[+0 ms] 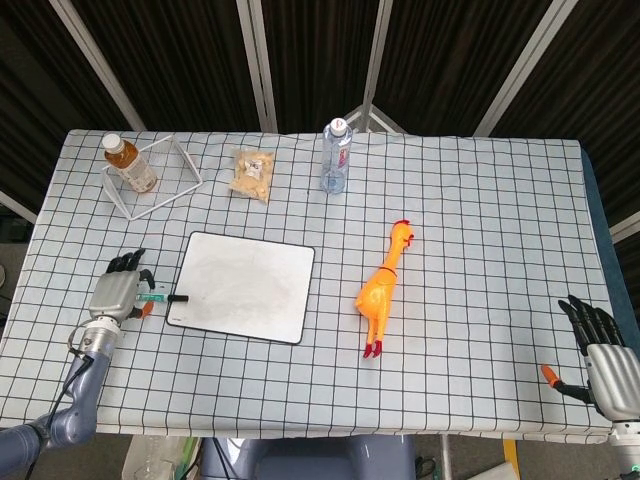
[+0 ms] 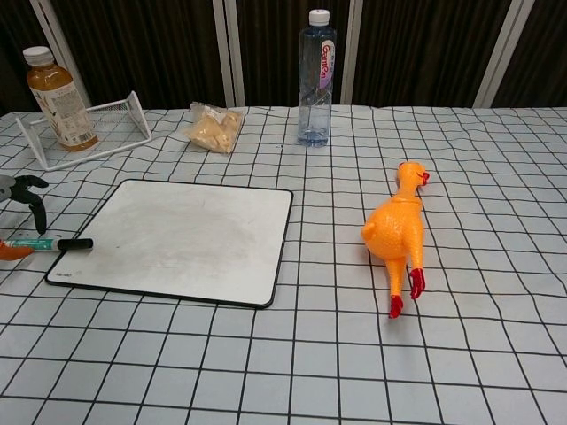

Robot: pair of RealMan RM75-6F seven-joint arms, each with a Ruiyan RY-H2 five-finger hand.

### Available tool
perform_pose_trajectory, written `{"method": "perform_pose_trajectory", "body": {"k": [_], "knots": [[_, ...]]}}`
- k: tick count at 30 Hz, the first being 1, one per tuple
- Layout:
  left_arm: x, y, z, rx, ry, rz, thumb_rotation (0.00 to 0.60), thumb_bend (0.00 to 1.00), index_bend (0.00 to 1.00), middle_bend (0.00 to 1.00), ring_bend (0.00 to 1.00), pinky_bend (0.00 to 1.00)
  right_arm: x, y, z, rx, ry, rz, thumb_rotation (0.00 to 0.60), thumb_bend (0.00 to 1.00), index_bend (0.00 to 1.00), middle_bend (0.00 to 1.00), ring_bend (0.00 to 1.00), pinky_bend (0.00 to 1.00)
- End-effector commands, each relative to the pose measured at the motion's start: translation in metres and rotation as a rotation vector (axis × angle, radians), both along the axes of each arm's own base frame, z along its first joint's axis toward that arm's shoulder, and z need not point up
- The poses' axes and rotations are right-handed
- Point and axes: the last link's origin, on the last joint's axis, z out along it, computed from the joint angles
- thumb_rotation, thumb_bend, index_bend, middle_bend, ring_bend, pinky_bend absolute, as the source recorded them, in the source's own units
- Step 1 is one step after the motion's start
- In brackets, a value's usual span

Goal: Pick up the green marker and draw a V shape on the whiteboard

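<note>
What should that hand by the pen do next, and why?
Probably close its fingers on the green marker and lift. The left hand sits over the marker's back end, which lies flat on the table with its black cap on the whiteboard edge; nothing is drawn yet.

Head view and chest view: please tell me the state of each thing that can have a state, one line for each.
green marker: capped, lying flat, tip end over the whiteboard's left edge.
whiteboard: flat, nothing drawn.
left hand: over the marker, grip unclear.
right hand: open, holding nothing.
water bottle: upright, capped.
tea bottle: upright, capped, in the wire rack.
rubber chicken: lying down.
snack bag: lying flat.
</note>
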Motion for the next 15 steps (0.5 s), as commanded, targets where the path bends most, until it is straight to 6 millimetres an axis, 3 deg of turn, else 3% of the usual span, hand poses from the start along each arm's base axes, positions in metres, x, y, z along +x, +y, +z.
{"method": "perform_pose_trajectory", "body": {"k": [1, 5, 15], "knots": [[0.0009, -0.0004, -0.0034, -0.008, 0.005, -0.003, 0.6, 0.44, 0.47, 0.0, 0.0, 0.0, 0.0, 0.0001, -0.0004, 0.0, -0.002, 0.0, 0.6, 0.27, 0.0, 0.0, 0.0, 0.0], [0.0018, 0.0002, -0.0066, -0.011, 0.005, -0.005, 0.6, 0.45, 0.48, 0.0, 0.0, 0.0, -0.0002, -0.0004, -0.0003, 0.0, -0.002, 0.0, 0.6, 0.27, 0.0, 0.0, 0.0, 0.0], [0.0034, -0.0009, -0.0102, -0.003, -0.01, -0.006, 0.6, 0.62, 0.62, 0.02, 0.0, 0.0, -0.0005, -0.0003, 0.0005, -0.004, -0.002, 0.001, 0.6, 0.26, 0.0, 0.0, 0.0, 0.0]]}}
